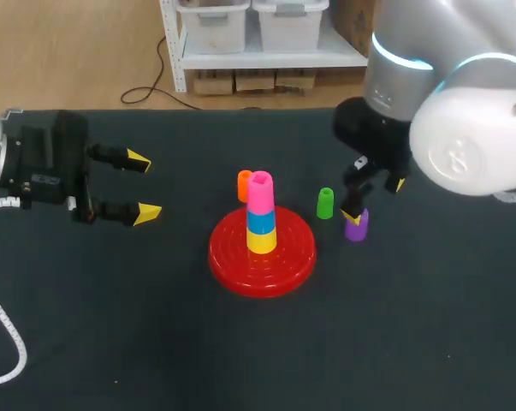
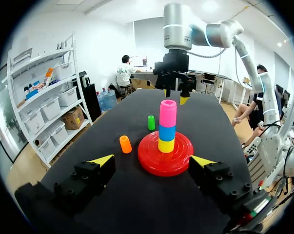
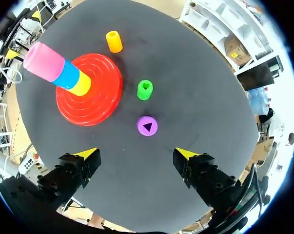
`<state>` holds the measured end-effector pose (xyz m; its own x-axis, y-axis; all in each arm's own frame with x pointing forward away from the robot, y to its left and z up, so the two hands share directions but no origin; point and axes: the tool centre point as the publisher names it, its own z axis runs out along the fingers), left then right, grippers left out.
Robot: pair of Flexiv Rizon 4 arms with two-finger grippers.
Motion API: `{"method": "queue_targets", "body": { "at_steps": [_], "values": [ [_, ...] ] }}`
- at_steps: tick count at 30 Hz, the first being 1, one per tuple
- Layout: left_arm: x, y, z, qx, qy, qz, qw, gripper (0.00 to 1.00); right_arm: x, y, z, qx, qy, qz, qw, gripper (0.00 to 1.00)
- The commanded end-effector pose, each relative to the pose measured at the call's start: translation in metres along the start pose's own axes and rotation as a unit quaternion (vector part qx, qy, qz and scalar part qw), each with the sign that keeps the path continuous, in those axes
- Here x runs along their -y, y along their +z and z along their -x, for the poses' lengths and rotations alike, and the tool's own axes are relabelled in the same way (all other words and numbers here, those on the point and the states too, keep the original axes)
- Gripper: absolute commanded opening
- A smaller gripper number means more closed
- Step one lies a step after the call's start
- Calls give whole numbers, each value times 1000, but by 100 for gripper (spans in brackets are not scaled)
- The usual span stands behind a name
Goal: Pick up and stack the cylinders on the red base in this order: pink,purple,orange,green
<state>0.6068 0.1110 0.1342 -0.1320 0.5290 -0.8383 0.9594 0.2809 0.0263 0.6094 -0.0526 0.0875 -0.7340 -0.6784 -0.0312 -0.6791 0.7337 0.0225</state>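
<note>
Farthest to the left, the robot's left arm reaches in over the black table (image 1: 86,325). The left gripper (image 1: 144,187) has its two yellow-tipped fingers spread wide, with nothing between them. It points toward the middle of the table and is well apart from every cylinder. Seen from its own wrist, the left gripper (image 2: 152,161) faces the red base (image 2: 178,161), which lies ahead of it.

At the middle of the table sits the round red base (image 1: 232,253). A short tower stands upright on its centre: a yellow cylinder (image 1: 261,241) at the bottom, a blue cylinder (image 1: 260,221) on that, and a pink cylinder (image 1: 259,193) on top. The orange cylinder (image 1: 244,184) stands on the table just behind the tower, off the base.

Further right, the green cylinder (image 1: 325,203) stands upright on the table, near the base's edge. Just beside it, to the right, is the purple cylinder (image 1: 355,225), also upright on the table.

The right arm comes in from the right, and the right gripper (image 1: 375,199) hangs pointing down over the purple cylinder. Its fingers are wide apart and hold nothing. From its wrist, the purple cylinder (image 3: 147,126), with a triangular hole in its top, lies ahead of the right gripper (image 3: 136,153), in line with the gap between the fingers and touching neither. The green cylinder (image 3: 145,89) stands just beyond it.
</note>
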Motion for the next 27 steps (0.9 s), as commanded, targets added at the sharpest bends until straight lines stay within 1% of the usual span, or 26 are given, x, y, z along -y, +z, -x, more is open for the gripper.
{"method": "queue_targets", "body": {
  "at_steps": [1,13,15,17,18,22,27],
  "values": [
    [0,0,-2,3,1,1,1000,100,1,-2,2,-3,0,1,1000,100],
    [0,0,-2,3,1,1,1000,100,1,-2,2,-3,0,1,1000,100],
    [0,0,-2,3,1,1,1000,100,-1,-3,3,-4,0,-5,1000,100],
    [0,0,-2,3,1,1,1000,100,0,0,4,-4,3,-20,1000,100],
    [0,0,-2,3,1,1,1000,100,1,2,5,-5,4,-19,1000,100],
    [0,0,-2,3,1,1,1000,100,8,9,7,-5,12,-10,1000,100],
    [0,0,-2,3,1,1,1000,100,15,28,11,-5,23,3,1000,100]
  ]
}}
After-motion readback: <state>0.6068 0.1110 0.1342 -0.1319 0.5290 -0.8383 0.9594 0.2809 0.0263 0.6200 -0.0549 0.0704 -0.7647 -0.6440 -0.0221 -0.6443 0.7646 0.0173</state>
